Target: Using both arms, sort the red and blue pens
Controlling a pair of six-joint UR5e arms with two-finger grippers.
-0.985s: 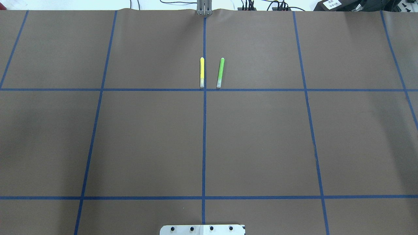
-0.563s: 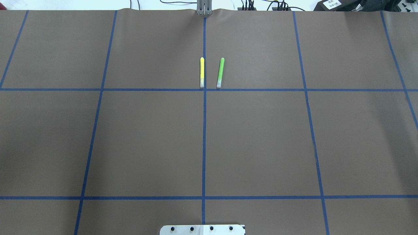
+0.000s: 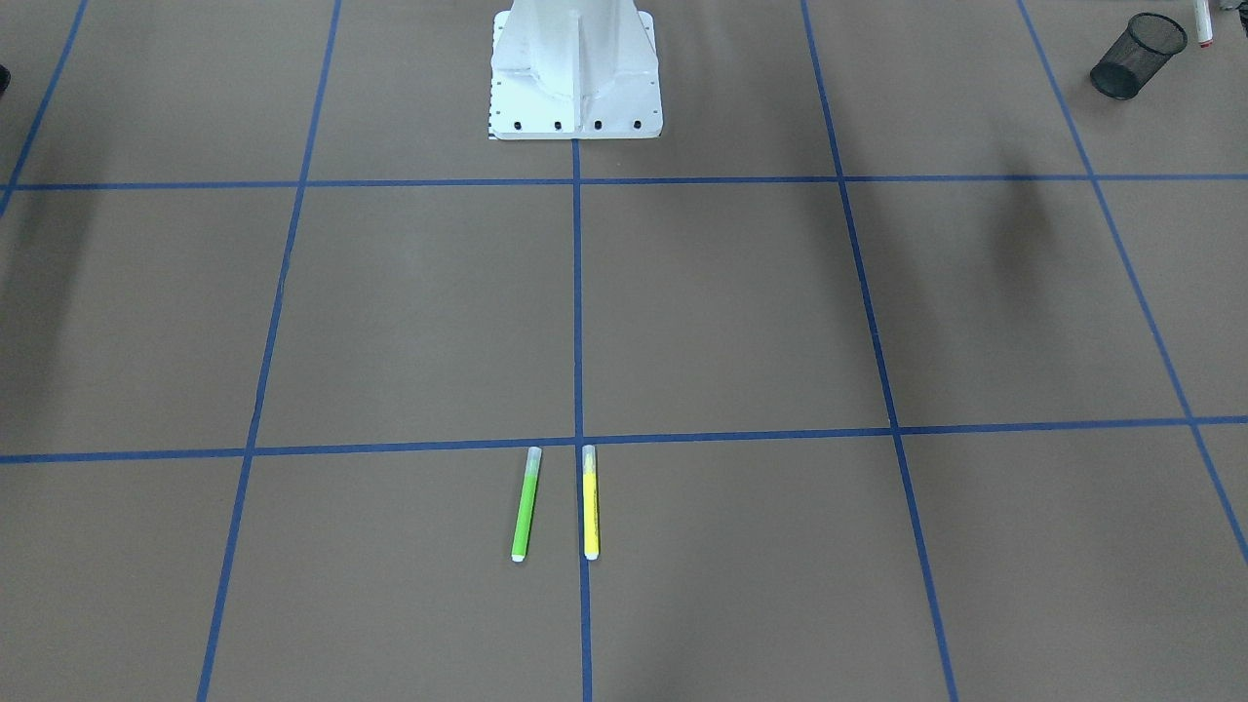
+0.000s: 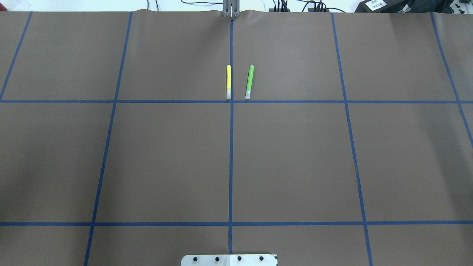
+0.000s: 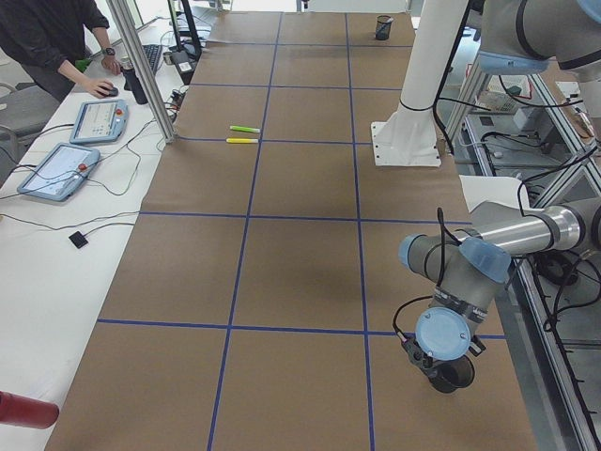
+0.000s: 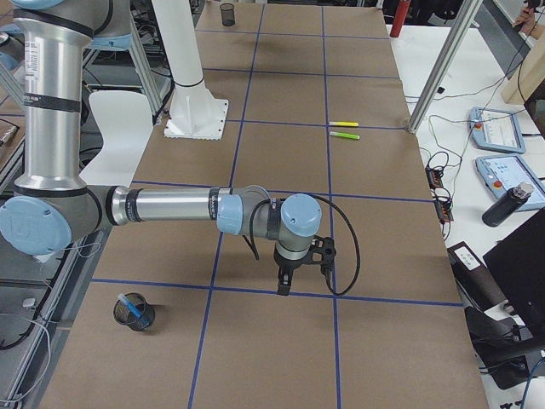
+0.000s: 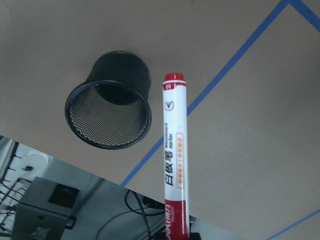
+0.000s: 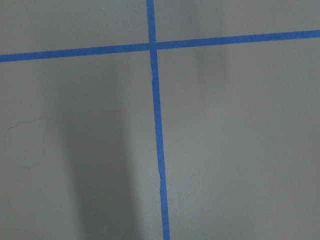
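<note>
Left arm shifting since earlier; left pincer (image 5: 427, 362) gripping red pen (image 7: 172, 160), poising it for mesh cup (image 7: 107, 107) just ahead; right pincer's (image 6: 283, 288) opening untellable.

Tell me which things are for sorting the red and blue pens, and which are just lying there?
For the job: red pen, blue pen, empty mesh cup, mesh cup with the blue pen, left arm, right arm.
Just lying about: green marker, yellow marker, tablet.
</note>
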